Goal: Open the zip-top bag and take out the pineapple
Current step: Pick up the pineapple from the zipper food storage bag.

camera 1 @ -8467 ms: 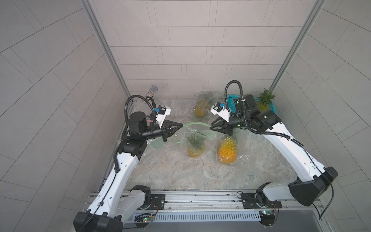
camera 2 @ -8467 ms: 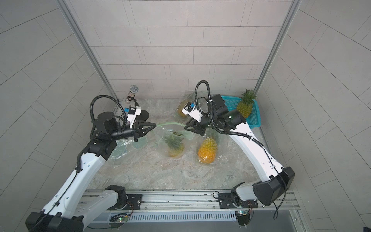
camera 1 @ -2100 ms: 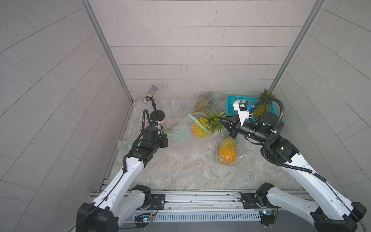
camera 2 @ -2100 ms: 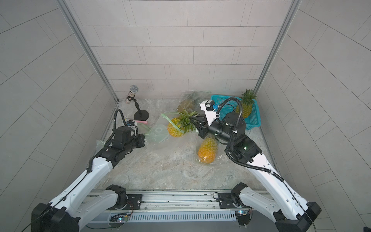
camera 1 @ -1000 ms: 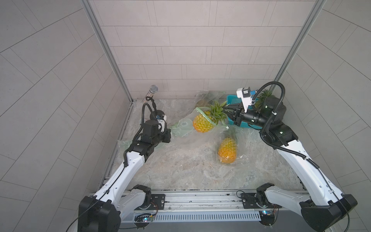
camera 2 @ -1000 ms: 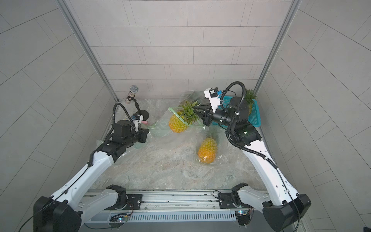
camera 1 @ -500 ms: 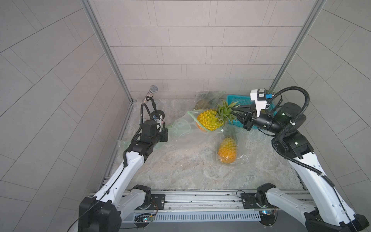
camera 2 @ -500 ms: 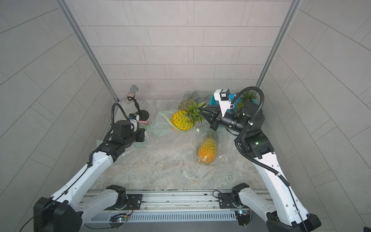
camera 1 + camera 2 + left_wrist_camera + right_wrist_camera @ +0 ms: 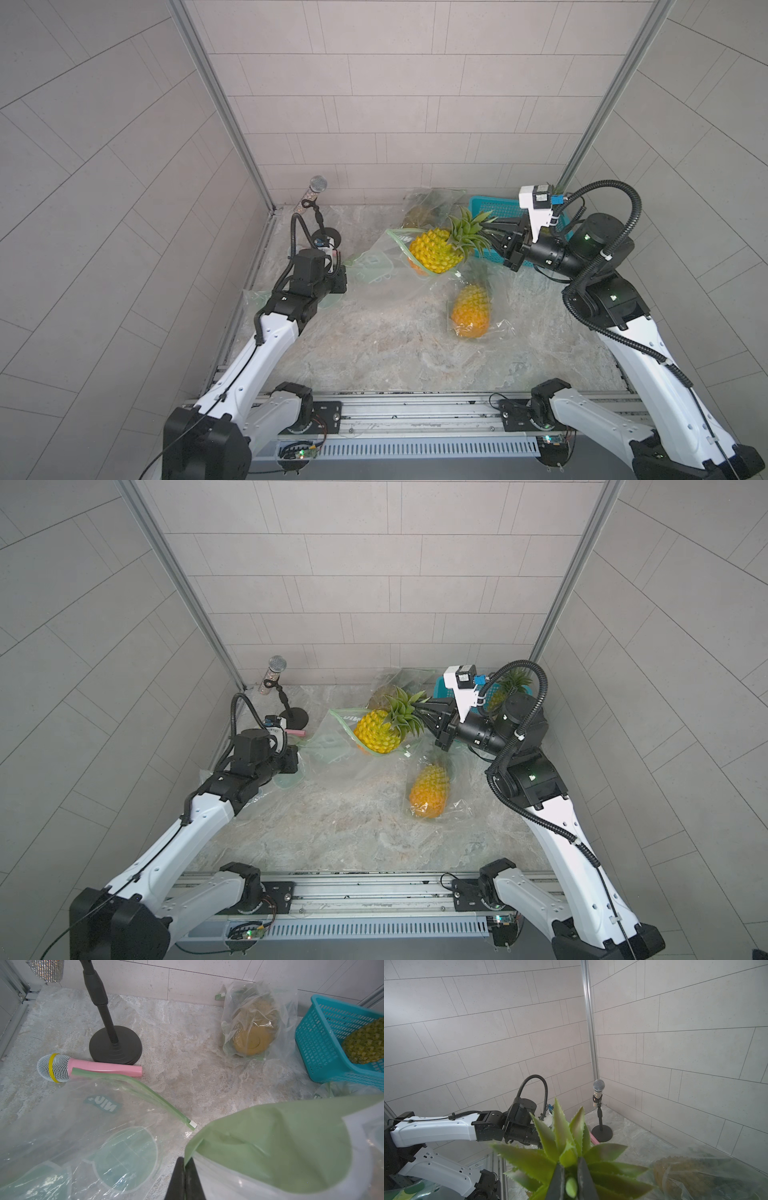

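Note:
In both top views the yellow pineapple point(image 9: 434, 251) point(image 9: 376, 733) hangs above the table, lying sideways. My right gripper point(image 9: 492, 232) point(image 9: 570, 1167) is shut on its green crown point(image 9: 562, 1138). The clear zip-top bag point(image 9: 374, 266) point(image 9: 328, 746), with a green zip rim and green print, stretches from the fruit to my left gripper point(image 9: 348, 266). The fruit's lower end shows through the film at the open mouth. In the left wrist view the left gripper point(image 9: 185, 1162) is shut on a green edge of the bag point(image 9: 280, 1147). The pineapple does not show there.
A second bagged pineapple point(image 9: 469, 309) lies mid-table and another point(image 9: 255, 1028) sits at the back wall. The blue basket point(image 9: 324, 1028) at the back right holds a pineapple point(image 9: 365, 1043). A microphone stand point(image 9: 115, 1045) and a pink microphone point(image 9: 93, 1068) are at the back left.
The right gripper has drawn the pineapple a little to the right, towards the basket, with the bag trailing. The left gripper has stayed low, shut on the bag.

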Robot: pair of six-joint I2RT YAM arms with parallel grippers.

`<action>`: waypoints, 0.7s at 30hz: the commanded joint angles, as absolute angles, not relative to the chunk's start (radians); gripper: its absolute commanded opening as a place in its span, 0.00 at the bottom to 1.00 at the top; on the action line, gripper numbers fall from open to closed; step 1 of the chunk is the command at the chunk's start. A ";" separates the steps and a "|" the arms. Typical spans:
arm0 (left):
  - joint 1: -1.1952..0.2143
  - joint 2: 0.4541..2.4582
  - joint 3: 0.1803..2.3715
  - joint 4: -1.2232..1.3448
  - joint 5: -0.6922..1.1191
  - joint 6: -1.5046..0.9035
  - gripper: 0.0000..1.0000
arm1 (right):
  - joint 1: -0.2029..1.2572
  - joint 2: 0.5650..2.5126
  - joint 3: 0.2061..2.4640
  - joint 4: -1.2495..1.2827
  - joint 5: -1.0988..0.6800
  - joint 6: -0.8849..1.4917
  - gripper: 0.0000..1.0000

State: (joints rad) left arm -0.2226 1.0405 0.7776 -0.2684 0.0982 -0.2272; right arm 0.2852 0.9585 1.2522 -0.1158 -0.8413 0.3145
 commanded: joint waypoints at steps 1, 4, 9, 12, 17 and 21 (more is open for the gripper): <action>-0.216 1.042 0.773 -0.291 0.042 -0.252 0.00 | 0.282 0.901 1.248 0.021 -0.799 0.311 0.00; -0.215 1.046 0.775 -0.297 0.021 -0.264 0.00 | 0.281 0.888 1.230 0.036 -0.775 0.309 0.00; -0.215 1.045 0.776 -0.302 -0.013 -0.283 0.00 | 0.282 0.869 1.205 0.046 -0.729 0.290 0.00; -0.215 1.039 0.775 -0.302 -0.018 -0.284 0.00 | 0.282 0.855 1.191 0.043 -0.692 0.272 0.00; -0.215 1.044 0.773 -0.302 -0.023 -0.285 0.00 | 0.281 0.839 1.175 0.045 -0.666 0.259 0.00; -0.215 1.051 0.775 -0.307 -0.032 -0.288 0.00 | 0.282 0.838 1.179 0.040 -0.670 0.255 0.00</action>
